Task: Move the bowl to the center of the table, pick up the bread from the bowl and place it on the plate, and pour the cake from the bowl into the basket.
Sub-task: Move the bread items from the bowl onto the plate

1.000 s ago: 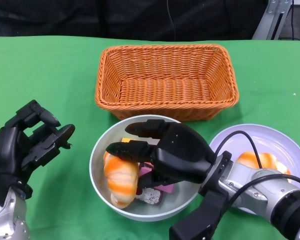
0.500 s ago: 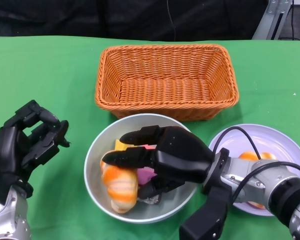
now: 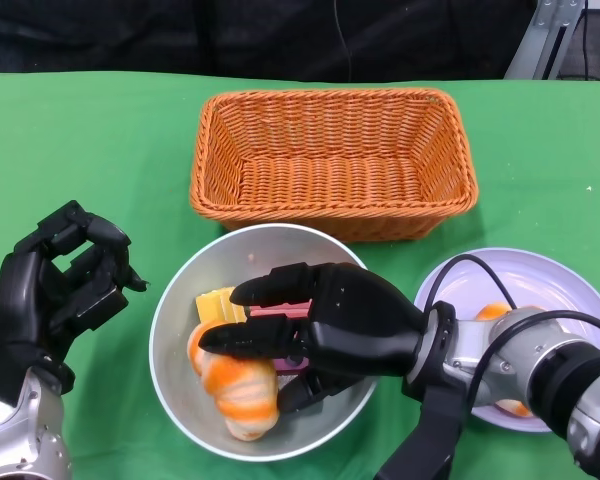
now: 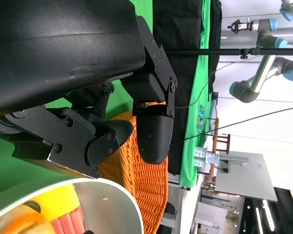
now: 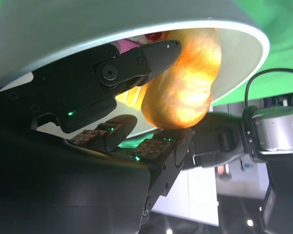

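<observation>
Orange woven basket [image 3: 333,160], grey bowl [image 3: 180,310], green table [image 3: 90,150].

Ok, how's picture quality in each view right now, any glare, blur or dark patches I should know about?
Head view: evenly lit and sharp, bowl, basket and plate all clear. Right wrist view: the bread glows overexposed, the right hand is a dark mass against it, and the bowl's near wall is blurred. Left wrist view: the left hand is dark in the upper left of the frame; the background is bright.

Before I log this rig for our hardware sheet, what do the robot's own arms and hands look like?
Both forearms are silver metal cylinders. Each robot hand is glossy black: the left robot hand and the right robot hand have rounded shells and screw-jointed fingers. Black cables loop over the right wrist. Small green lights glow inside the right robot hand.
</observation>
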Tool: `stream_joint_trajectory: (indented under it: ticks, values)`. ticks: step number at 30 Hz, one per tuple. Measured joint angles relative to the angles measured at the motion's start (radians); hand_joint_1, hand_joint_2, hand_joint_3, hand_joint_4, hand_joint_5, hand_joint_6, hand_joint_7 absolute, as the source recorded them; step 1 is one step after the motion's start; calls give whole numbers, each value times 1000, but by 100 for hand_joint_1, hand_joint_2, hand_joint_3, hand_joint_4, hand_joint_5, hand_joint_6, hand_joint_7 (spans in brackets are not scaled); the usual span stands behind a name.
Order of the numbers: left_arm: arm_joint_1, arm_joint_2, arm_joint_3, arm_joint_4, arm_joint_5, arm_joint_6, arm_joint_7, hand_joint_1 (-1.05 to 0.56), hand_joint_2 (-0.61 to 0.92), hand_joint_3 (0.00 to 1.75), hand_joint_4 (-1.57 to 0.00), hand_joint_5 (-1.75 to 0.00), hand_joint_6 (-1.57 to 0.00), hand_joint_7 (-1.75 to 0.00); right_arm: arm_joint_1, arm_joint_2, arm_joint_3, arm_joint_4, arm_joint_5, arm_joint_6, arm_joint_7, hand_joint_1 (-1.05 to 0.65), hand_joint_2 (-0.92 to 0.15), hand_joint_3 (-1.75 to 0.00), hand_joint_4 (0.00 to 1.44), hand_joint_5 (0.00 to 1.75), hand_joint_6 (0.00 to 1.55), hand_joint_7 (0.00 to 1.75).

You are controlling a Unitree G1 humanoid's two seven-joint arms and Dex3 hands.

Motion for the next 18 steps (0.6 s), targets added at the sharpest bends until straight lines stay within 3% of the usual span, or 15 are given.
stream_joint_trajectory:
  ticks: [7,8,9,10,12,18]
  values:
    - [0,0,-4,0,33,-13,30,2,65,95,-79,-163,-83,-136,-2,12,8,20,-9,34,-35,-46,-91,-1,86,20,100,9]
    - [0,0,-4,0,37,-15,35,2,65,95,-79,-163,-82,-136,-2,13,8,23,-9,34,-42,-44,-89,-1,91,29,106,10]
    - [1,0,-5,0,42,-17,42,2,64,97,-79,-163,-82,-137,-2,15,9,26,-9,34,-57,-41,-88,0,89,58,111,10]
    - [1,0,-7,0,50,-19,50,2,62,100,-79,-163,-82,-138,-2,17,11,29,-11,34,-79,-40,-88,0,88,72,114,10]
    - [4,0,-11,0,69,-25,66,2,57,109,-78,-164,-81,-139,-2,22,18,35,-16,36,-119,-37,-87,0,88,91,118,8]
    - [7,0,-24,0,92,-40,90,1,52,117,-78,-165,-80,-140,-3,28,39,54,-33,45,-185,-33,-83,0,88,112,122,7]
